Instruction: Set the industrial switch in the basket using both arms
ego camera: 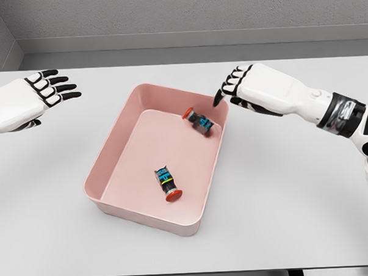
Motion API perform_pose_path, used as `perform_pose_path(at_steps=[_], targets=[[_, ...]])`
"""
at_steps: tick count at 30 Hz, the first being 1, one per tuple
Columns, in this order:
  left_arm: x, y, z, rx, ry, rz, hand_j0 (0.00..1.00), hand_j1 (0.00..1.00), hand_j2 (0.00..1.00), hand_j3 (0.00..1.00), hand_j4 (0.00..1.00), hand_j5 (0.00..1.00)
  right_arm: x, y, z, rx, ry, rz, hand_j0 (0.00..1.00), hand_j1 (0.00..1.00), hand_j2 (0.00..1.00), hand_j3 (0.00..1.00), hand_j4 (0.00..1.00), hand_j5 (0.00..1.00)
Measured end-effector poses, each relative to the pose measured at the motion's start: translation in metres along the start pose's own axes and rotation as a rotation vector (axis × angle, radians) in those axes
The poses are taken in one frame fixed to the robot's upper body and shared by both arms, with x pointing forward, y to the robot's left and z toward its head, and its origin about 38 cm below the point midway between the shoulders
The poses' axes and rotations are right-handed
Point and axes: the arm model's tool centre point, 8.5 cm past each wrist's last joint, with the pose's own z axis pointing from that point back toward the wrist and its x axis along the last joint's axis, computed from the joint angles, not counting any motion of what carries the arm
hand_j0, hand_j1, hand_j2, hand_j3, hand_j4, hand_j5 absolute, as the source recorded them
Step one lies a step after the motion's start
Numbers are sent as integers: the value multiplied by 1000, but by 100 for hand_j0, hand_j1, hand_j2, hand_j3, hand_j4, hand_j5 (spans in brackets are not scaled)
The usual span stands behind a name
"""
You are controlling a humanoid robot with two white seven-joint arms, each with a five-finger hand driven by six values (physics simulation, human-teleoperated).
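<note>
- Pink basket [112, 171]: mid-table, set at a slant, rim clear of both hands.
- Industrial switch [167, 183]: lying on the basket floor near the front wall, red cap forward.
- Second switch [199, 121]: tilted against the far right wall.
- Left hand [32, 96]: fingers spread, empty, well left of the basket.
- Right hand [249, 86]: fingers loose, empty, just beyond the basket's far right corner.
- Table [296, 200]: bare grey surface on all sides of the basket.

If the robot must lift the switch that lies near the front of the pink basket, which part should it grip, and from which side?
Probably the dark body of the front switch, from straight above. It lies on its side on the basket floor, clear of the walls, red cap toward the front wall. Fingers should close across the body's long sides, not on the rounded cap.
</note>
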Motion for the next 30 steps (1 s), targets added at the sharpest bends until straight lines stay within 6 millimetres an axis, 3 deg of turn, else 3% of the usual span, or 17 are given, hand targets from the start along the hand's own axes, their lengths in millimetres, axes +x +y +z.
perform_pose_path(at_steps=[2, 3, 8, 14, 18, 30], targets=[[0, 0, 0, 1, 0, 1, 100, 100, 100, 100, 100, 100, -1, -1, 1, -3, 3, 0, 98, 98, 98, 98, 98, 98], [0, 0, 0, 1, 0, 1, 100, 100, 100, 100, 100, 100, -1, -1, 1, -3, 4, 1, 99, 99, 99, 99, 99, 99], [1, 0, 0, 0, -1, 3, 100, 100, 100, 100, 100, 100, -15, -13, 22, -9, 65, 31, 100, 100, 100, 100, 100, 100], [4, -5, 1, -6, -6, 15, 100, 100, 100, 100, 100, 100, -35, -3, 78, 40, 201, 25, 100, 100, 100, 100, 100, 100], [5, -5, 1, -6, -8, 17, 100, 100, 100, 100, 100, 100, -42, 0, 100, 50, 260, 14, 100, 100, 100, 100, 100, 100], [6, -5, 1, -7, -10, 17, 100, 100, 100, 100, 100, 100, -47, -4, 114, 43, 295, 20, 100, 100, 100, 100, 100, 100]])
